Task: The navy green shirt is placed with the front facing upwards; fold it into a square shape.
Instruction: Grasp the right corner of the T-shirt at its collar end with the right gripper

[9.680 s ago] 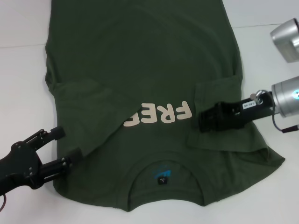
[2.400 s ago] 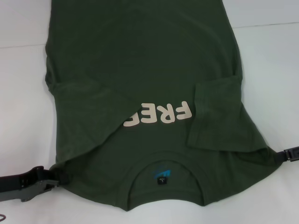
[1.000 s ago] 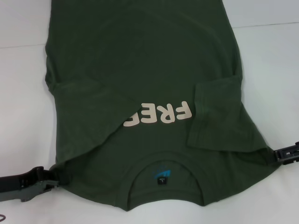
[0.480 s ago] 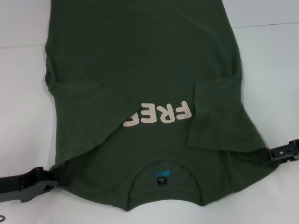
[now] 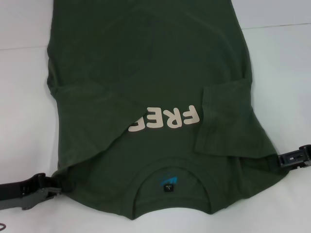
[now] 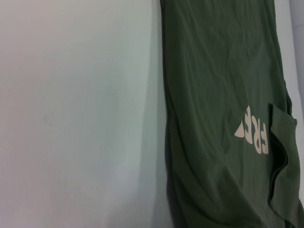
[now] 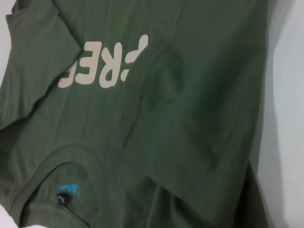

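Spread flat on the white desk [image 5: 24,111], front up, collar toward the near edge: the navy green shirt [image 5: 146,63], with the cream "FREE!" print [image 5: 167,119] partly covered and the small blue neck label [image 5: 167,183] showing inside the ribbed crew neck [image 5: 172,194]. Both short sleeves already turned inward over the chest, the left sleeve [image 5: 90,114] lying across the end of the lettering, the right sleeve [image 5: 226,119] folded in beside its start. Sides roughly straightened that way, so the first stage looks done; lengthwise folding of the long body into a square not yet begun, the hem running out of sight past the far edge of the head view. Left gripper [image 5: 48,187] low at the near left shoulder corner of the shirt, touching the cloth edge; fingers closed on the fabric. Right gripper [image 5: 293,158] at the near right shoulder corner, just touching the cloth; whether it grips is impossible to tell. Likely next: carrying both shoulder corners toward the hem.
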Controlling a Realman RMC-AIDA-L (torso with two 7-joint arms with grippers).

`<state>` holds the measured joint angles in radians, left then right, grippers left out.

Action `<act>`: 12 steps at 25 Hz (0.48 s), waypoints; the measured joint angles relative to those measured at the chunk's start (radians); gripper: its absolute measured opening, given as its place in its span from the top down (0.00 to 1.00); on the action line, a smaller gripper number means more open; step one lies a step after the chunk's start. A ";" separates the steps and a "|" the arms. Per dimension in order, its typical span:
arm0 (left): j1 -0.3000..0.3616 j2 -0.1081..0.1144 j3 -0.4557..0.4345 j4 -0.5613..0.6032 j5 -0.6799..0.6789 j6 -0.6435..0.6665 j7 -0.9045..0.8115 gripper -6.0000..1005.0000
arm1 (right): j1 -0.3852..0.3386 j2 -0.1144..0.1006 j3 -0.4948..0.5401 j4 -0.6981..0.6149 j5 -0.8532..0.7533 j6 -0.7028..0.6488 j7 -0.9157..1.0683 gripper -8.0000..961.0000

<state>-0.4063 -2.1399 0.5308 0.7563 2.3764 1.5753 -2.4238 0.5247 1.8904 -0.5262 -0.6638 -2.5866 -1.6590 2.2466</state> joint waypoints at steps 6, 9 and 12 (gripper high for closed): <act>0.000 0.000 0.000 0.000 0.000 0.003 0.000 0.97 | -0.001 -0.004 0.006 0.000 0.008 -0.009 -0.004 0.07; 0.000 0.000 0.000 0.000 0.000 0.005 0.000 0.97 | 0.001 -0.003 0.006 0.000 0.010 -0.013 -0.009 0.08; 0.000 0.000 0.000 0.000 0.000 0.005 -0.001 0.97 | 0.002 -0.001 0.006 0.001 0.021 -0.024 -0.016 0.08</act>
<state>-0.4065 -2.1399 0.5308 0.7562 2.3760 1.5807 -2.4244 0.5268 1.8897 -0.5200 -0.6633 -2.5652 -1.6834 2.2308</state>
